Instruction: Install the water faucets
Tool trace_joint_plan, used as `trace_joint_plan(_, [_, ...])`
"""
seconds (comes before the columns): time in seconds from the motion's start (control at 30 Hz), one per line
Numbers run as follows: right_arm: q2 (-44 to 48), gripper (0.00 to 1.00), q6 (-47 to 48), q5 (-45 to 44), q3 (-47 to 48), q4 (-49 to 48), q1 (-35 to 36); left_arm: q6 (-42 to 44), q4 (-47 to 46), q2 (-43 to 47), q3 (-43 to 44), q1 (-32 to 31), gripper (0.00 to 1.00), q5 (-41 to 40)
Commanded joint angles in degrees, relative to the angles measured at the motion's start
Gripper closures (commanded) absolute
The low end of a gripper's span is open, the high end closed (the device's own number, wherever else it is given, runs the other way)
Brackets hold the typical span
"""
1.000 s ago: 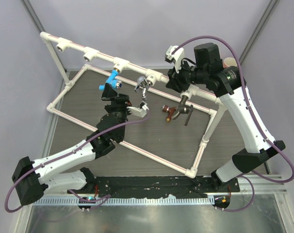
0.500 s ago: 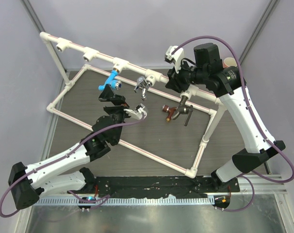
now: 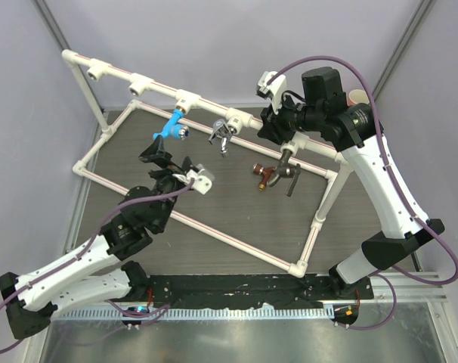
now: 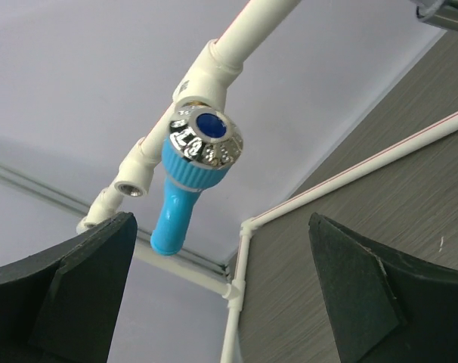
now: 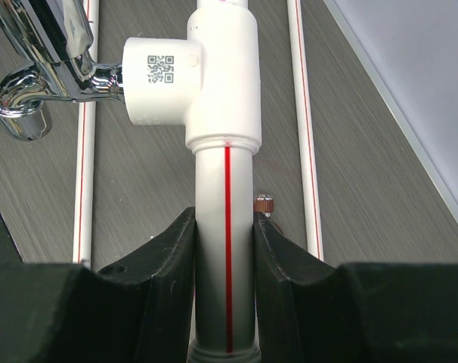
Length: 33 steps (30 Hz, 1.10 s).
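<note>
The blue-handled faucet [image 3: 168,127] hangs from a tee on the white pipe rail [image 3: 142,82]; it also shows in the left wrist view [image 4: 191,178]. The silver faucet [image 3: 223,134] sits in the adjacent tee [image 5: 206,76] and shows in the right wrist view [image 5: 40,83]. The dark grey lever faucet [image 3: 291,170] sits in a tee and the copper faucet [image 3: 263,175] lies on the table. My left gripper [image 3: 159,156] is open and empty, just below the blue faucet, apart from it [image 4: 229,302]. My right gripper [image 3: 274,127] is shut on the pipe [image 5: 225,227] right of the silver faucet.
The white pipe frame [image 3: 214,231] lies around the dark mat, with upright posts at the left [image 3: 93,102] and right [image 3: 331,193]. Two open tee sockets [image 3: 99,72] remain further left on the rail. A paper cup [image 3: 357,97] stands at the back right.
My left arm has turned and shifted slightly, staying near the blue faucet. The right arm has not moved.
</note>
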State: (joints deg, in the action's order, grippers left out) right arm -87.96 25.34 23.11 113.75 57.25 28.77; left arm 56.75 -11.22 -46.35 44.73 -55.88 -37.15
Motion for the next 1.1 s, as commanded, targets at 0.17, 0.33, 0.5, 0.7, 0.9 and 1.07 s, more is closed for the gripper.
trace_joint_plan(0.17, [1.04,0.99,-3.46,0.79,-0.81,-1.27,0.14,-33.42,13.40,6.52,10.37,2.26,0.00,1.64])
trace_joint_plan(0.33, [0.95,0.99,-3.55,0.70,-0.82,-1.36,0.14,-58.70,16.40,9.69,14.41,3.14,0.00,-4.59])
trace_joint_plan(0.5, [0.95,0.99,-3.37,0.70,-0.82,-1.35,0.14,-79.58,23.78,11.54,17.58,3.23,0.00,-16.37])
trace_joint_plan(0.7, [0.69,0.99,-3.28,0.97,-0.90,-1.44,0.14,-97.87,22.21,14.18,16.44,3.23,0.02,-15.86])
trace_joint_plan(0.9, [0.86,0.99,-3.20,1.06,-1.08,-1.44,0.14,-101.40,20.02,8.21,17.58,3.84,0.02,-14.45])
trace_joint_plan(1.07, [0.86,0.99,-3.11,1.23,-1.25,-1.71,0.14,-112.01,20.62,3.65,18.20,11.12,0.02,-0.59])
